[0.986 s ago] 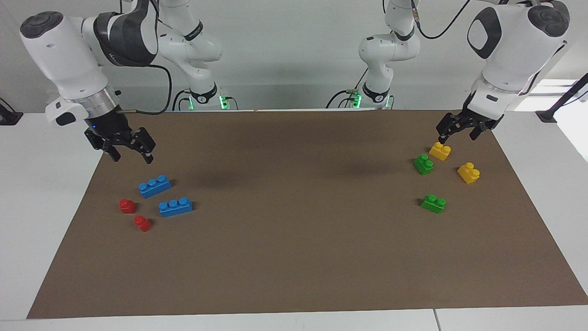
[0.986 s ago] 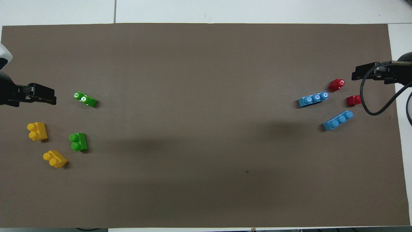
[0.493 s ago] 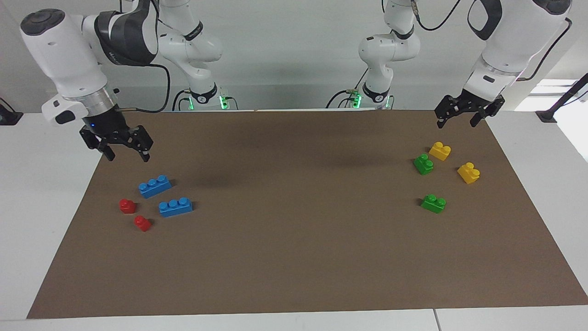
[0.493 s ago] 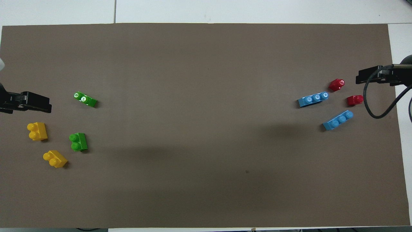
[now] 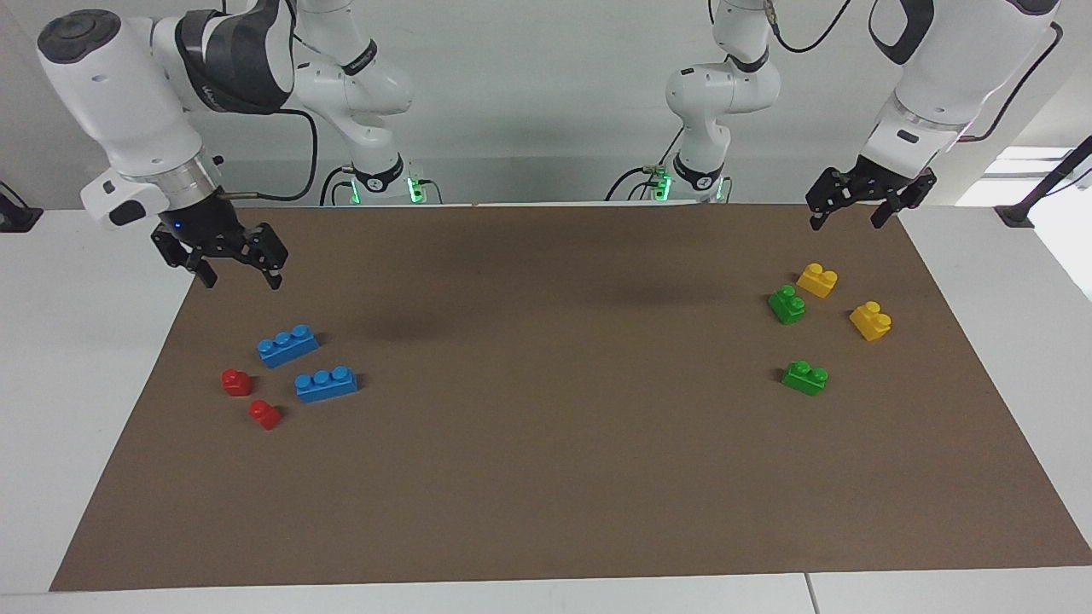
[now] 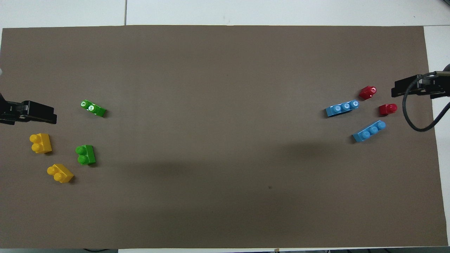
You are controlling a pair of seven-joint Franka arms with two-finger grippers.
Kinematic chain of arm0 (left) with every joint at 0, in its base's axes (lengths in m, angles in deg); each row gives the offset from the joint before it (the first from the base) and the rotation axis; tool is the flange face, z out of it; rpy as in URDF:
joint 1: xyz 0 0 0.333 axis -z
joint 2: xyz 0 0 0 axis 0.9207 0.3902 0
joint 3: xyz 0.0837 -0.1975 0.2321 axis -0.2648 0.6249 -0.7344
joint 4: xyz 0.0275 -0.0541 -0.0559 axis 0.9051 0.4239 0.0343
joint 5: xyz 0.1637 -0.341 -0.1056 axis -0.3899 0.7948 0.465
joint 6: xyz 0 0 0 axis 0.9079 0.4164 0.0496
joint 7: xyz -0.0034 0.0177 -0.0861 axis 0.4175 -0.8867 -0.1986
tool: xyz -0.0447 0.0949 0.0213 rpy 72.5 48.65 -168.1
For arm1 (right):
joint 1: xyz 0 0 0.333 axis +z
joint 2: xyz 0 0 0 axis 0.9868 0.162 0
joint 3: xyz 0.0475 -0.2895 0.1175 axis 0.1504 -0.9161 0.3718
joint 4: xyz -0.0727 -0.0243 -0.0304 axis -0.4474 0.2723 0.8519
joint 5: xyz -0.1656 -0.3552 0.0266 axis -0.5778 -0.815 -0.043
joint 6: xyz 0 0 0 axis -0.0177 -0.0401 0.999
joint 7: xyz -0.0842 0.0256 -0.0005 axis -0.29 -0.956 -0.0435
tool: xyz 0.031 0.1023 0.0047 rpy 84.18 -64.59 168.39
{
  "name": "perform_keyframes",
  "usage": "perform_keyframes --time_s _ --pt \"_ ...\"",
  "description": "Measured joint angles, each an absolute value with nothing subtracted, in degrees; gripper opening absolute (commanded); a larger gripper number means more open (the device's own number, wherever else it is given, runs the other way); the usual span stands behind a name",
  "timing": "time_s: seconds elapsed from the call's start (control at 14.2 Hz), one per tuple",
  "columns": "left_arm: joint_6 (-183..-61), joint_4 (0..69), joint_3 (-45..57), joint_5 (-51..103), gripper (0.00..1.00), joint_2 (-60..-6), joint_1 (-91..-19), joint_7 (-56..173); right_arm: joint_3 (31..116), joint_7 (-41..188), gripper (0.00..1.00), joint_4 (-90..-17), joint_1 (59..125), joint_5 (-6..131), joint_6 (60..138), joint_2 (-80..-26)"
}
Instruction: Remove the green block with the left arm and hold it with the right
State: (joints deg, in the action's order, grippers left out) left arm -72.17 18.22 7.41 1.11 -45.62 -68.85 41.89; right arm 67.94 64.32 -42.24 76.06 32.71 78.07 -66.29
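Observation:
Two green blocks lie on the brown mat at the left arm's end. One is nearer to the robots, beside a yellow brick. The other lies farther out. My left gripper is open and empty, raised over the mat's left end, apart from all the bricks. My right gripper is open and empty, raised over the mat's edge at the right arm's end.
A second yellow brick lies beside the green blocks. Two blue three-stud bricks and two small red bricks lie below the right gripper's end of the mat.
My left gripper has risen a little and drawn back toward the robots. My right gripper has lifted a little and drawn back. No brick has moved.

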Motion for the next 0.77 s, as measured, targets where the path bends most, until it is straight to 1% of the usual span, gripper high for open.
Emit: perform_keyframes --time_s 0.21,0.77 --pt "-73.65 18.35 7.43 1.32 1.0 -45.62 -68.85 41.86 67.96 64.32 1.0 -39.98 76.05 32.71 75.28 -66.29" --pt "-75.25 18.37 7.43 1.34 1.0 -45.62 -68.85 41.85 68.2 64.32 1.0 -37.96 76.44 32.7 74.96 -65.78"
